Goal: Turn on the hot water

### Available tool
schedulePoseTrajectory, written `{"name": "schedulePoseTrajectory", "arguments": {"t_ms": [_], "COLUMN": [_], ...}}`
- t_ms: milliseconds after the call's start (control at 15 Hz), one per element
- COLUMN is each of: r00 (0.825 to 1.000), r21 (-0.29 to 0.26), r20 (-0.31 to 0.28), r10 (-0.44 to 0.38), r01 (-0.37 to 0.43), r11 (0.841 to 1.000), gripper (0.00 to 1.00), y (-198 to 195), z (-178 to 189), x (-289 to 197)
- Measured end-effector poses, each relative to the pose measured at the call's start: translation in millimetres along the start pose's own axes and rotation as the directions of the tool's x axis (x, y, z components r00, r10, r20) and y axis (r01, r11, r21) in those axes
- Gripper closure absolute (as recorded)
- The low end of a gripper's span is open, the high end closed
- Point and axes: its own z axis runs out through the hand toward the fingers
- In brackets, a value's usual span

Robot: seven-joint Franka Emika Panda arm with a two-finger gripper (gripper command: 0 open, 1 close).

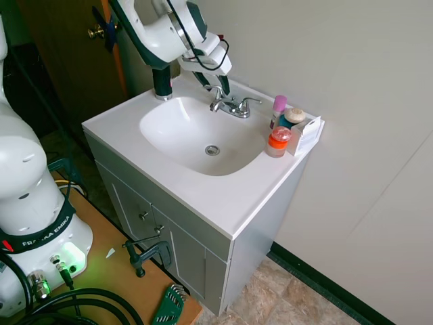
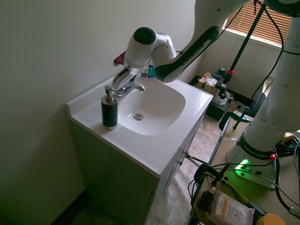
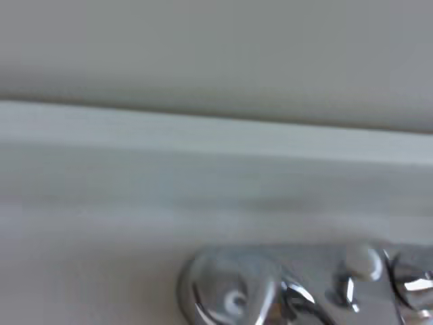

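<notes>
The two-finger gripper (image 1: 214, 80), fingers spread and gripping nothing, hangs directly over the small shiny chrome left lever (image 1: 215, 87) of the short chrome faucet (image 1: 232, 105) behind the white basin (image 1: 162, 115), evidently positioned to straddle it.

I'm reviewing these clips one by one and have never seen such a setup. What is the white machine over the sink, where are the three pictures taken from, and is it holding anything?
It is a robot arm; its end effector is a two-finger clamp. Two pictures come from room cameras on opposite sides of the sink; the blurred third comes from a camera on the arm's wrist, close to the chrome faucet. The end effector hangs open right above the hot water lever and holds nothing. Also on the sink top: a black soap pump and a few small toiletry bottles.
</notes>
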Motion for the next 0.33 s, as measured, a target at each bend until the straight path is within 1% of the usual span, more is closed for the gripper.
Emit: {"name": "schedulePoseTrajectory", "arguments": {"t_ms": [133, 200, 267, 333], "r00": [0.999, 0.997, 0.991, 0.982], "r21": [-0.004, -0.011, -0.019, -0.026], "r20": [0.033, 0.068, 0.123, 0.183], "r10": [0.03, 0.048, 0.049, 0.046], "r01": [-0.03, -0.048, -0.047, -0.042], "r11": [1.0, 0.999, 0.999, 0.999], "gripper": [0.0, 0.0, 0.0, 0.0], "y": [30.8, 45.0, 59.7, 75.5], "z": [-10.2, -14.0, -14.4, -12.3], "x": [-9.1, -16.3, -28.1, -45.4]}}
